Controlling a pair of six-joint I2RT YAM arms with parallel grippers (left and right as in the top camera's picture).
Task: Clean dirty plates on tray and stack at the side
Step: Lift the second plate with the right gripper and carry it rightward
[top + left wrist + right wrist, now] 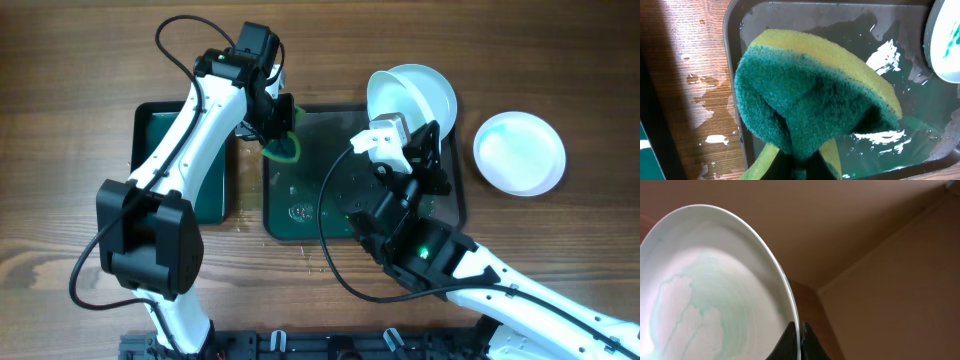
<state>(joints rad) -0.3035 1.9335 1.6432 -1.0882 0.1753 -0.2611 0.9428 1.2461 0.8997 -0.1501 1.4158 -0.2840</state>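
Observation:
My right gripper (403,128) (800,332) is shut on the rim of a white plate (412,92) (715,295). It holds the plate tilted up over the far right corner of the dark tray (300,205). The plate's inside carries a pale green film. My left gripper (281,122) (805,170) is shut on a folded green and yellow sponge (286,146) (810,95) above the tray's far left part (732,75). The plate's edge (946,45) shows at the right of the left wrist view. A pale blue plate (518,152) lies on the table right of the tray. I see a third plate behind the held one.
The tray holds a film of water with small suds (298,212). A smaller black tray with a green inside (160,140) lies left of it, partly under my left arm. Water drops (705,112) lie on the wooden table beside the tray.

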